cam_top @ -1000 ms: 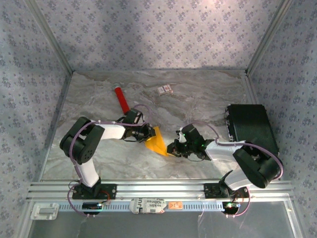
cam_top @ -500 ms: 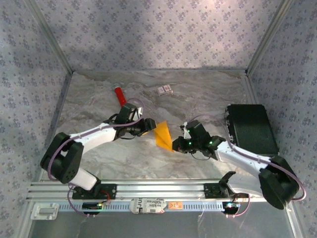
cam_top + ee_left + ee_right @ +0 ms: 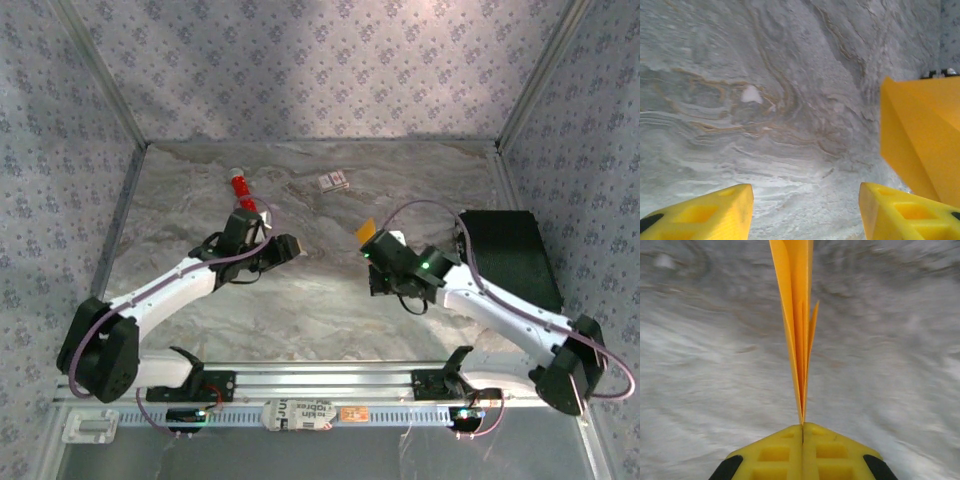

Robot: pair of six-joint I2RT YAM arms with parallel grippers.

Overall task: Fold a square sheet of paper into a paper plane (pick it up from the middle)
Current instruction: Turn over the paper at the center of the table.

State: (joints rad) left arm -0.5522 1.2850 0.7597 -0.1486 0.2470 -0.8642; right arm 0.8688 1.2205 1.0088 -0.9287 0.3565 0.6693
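Observation:
The sheet of paper, folded into a narrow orange-yellow paper plane (image 3: 797,330), stands edge-on with its layers fanning upward. My right gripper (image 3: 802,429) is shut on its lower edge. From above, a small corner of the plane (image 3: 367,229) peeks out past the right gripper (image 3: 372,243) over the middle of the table. My left gripper (image 3: 291,246) hangs to its left, apart from the plane. In the left wrist view its yellow fingers (image 3: 715,212) stand open over bare marble, and the plane (image 3: 922,140) shows at the right edge.
A red tube (image 3: 243,195) lies behind the left arm. A small white card (image 3: 334,181) sits near the back wall. A black box (image 3: 508,258) rests at the right, beside the right arm. Patterned walls enclose the marble table (image 3: 300,310).
The left gripper opened, let go of the paper and drew back to the left. The right gripper carried the folded paper up and toward the back right.

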